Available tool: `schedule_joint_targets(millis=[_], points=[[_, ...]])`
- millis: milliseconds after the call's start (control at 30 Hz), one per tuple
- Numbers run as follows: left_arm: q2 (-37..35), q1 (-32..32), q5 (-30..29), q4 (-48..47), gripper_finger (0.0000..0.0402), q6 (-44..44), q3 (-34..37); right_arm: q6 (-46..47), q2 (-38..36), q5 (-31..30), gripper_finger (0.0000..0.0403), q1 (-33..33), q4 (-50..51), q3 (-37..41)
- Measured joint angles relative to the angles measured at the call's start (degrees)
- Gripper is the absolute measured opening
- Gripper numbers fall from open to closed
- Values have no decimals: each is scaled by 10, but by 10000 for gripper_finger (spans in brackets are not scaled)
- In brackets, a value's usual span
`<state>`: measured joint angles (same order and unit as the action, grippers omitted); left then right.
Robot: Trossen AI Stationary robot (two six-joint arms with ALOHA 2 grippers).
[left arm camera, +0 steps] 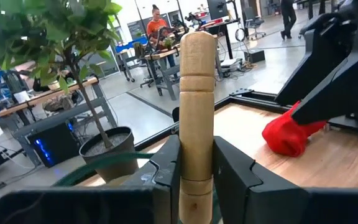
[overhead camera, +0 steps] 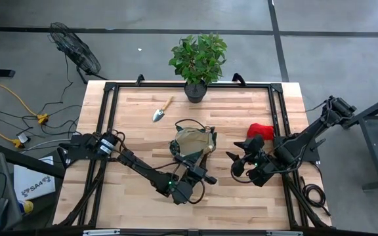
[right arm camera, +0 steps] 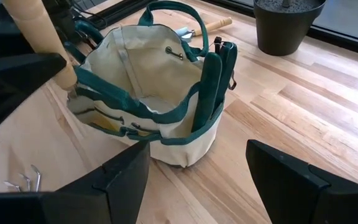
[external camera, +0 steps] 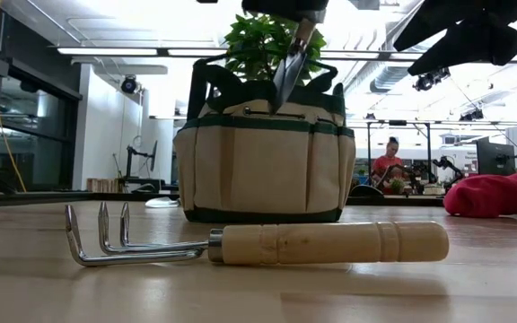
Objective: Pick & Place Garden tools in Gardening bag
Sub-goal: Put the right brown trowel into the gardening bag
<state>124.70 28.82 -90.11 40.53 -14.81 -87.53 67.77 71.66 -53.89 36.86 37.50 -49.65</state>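
Trowel [overhead camera: 162, 110] lying untouched on table [overhead camera: 136, 147]. Left claw [overhead camera: 199, 176] clenched on second trowel [external camera: 292, 59], blade above gardening bag [external camera: 263, 157]. Hand fork [external camera: 267, 242] lying on table. Red bundle [overhead camera: 260, 130] outstanding. Right claw [overhead camera: 239, 160] released. Most items remaining.

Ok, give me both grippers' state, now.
Left gripper: shut on a wooden-handled trowel, above the gardening bag.
Right gripper: open, empty, beside the bag.
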Motion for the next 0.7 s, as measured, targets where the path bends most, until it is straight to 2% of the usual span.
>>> schedule_joint_targets(millis=[300, 600, 700], points=[[0, -6, 1, -7, 61, -28, -7, -5, 0, -1, 259, 0, 0, 0], [0, -12, 2, -54, 61, 4, 1, -5, 0, 1, 259, 0, 9, 0], [0, -12, 2, -90, 61, 42, 1, -5, 0, 0, 259, 0, 9, 0]])
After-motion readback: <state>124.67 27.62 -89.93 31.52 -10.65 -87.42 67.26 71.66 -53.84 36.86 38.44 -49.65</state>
